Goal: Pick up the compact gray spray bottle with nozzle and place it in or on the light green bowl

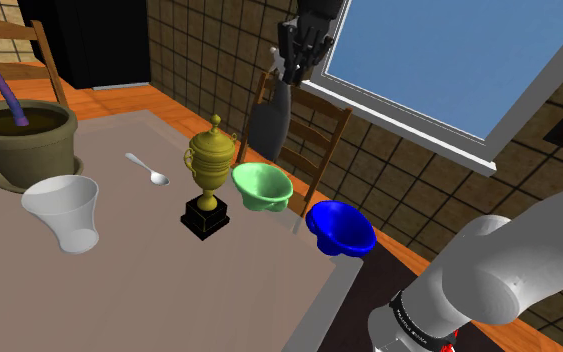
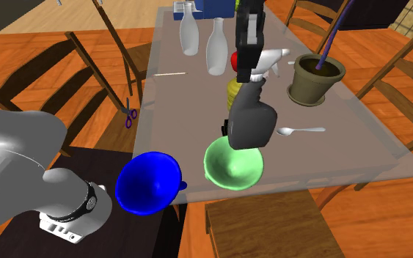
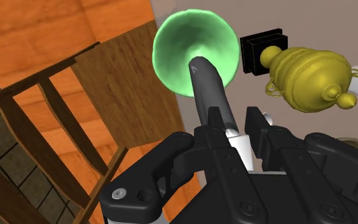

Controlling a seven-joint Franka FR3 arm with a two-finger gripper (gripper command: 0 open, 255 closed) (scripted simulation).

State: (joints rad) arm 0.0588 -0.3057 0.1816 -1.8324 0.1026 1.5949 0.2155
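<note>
My gripper (image 1: 297,70) is high above the table's far edge, shut on the white nozzle head (image 2: 272,58) of a dark grey spray bottle (image 1: 269,125). The bottle hangs body-down from the fingers. Below it on the table stands the light green bowl (image 1: 262,187). Seen from the second exterior view, the bottle's base overlaps the bowl's far rim. In the wrist view the gripper (image 3: 236,124) clasps the bottle (image 3: 208,79), whose base points at the middle of the bowl (image 3: 174,54).
A gold trophy (image 1: 209,180) on a black base stands close beside the green bowl; a blue bowl (image 1: 341,228) sits on its other side. A spoon (image 1: 147,170), white vase (image 1: 64,210) and plant pot (image 1: 24,140) lie further off. A wooden chair (image 1: 314,135) backs the table's edge.
</note>
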